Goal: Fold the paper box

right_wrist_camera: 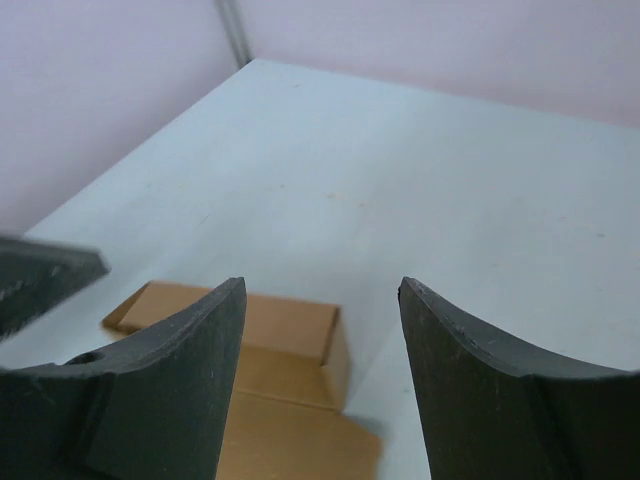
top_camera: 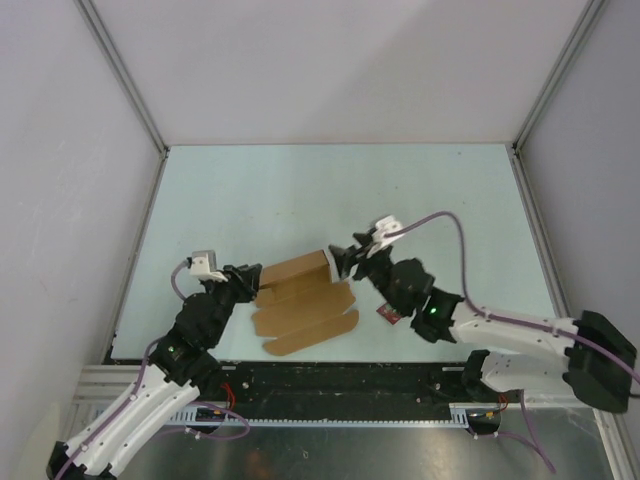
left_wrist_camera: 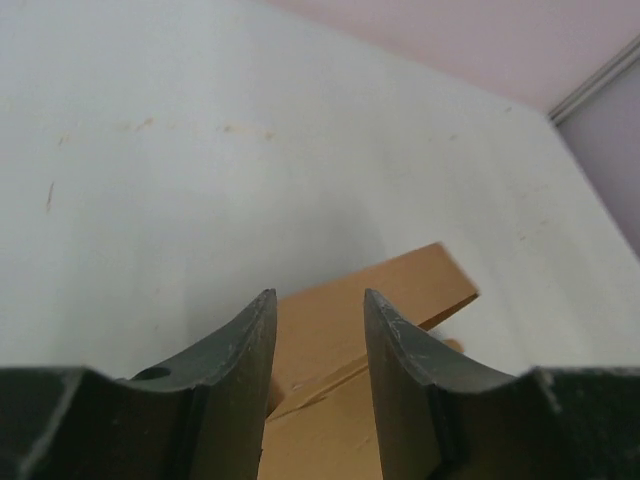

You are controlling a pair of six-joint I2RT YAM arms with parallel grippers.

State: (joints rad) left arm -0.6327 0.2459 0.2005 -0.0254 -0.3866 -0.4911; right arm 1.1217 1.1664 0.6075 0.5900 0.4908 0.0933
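My left end effector [left_wrist_camera: 320,300] stands with its jaws apart. In its wrist view I see brown cardboard through the gap, but neither finger [left_wrist_camera: 240,360] presses on it, so I judge it open and holding nothing. My right end effector [right_wrist_camera: 322,290] is open wider. One corner of the raised cardboard strip lies below and between its jaws, and nothing is gripped there either.

The paper box [top_camera: 305,300] lies on the desk [top_camera: 300,190], in the middle and close to the near edge, between the two end effectors. The left one is at the left end of the box's far strip and the right one is at the right end. This far strip looks already folded up into a low ridge. The nearer flaps with rounded tabs are flat and spread toward the arms. A small dark red square [top_camera: 386,314] lies just beside the right arm, apart from the sheet.

I think the step in hand is to fix this ridge and bring up the next panel. To do it well, I would hold one end down with the left side and push with the right side along the crease, slowly, so the sheet does not slide. I would close only on a single layer, since a thick pinch may crush the fold.
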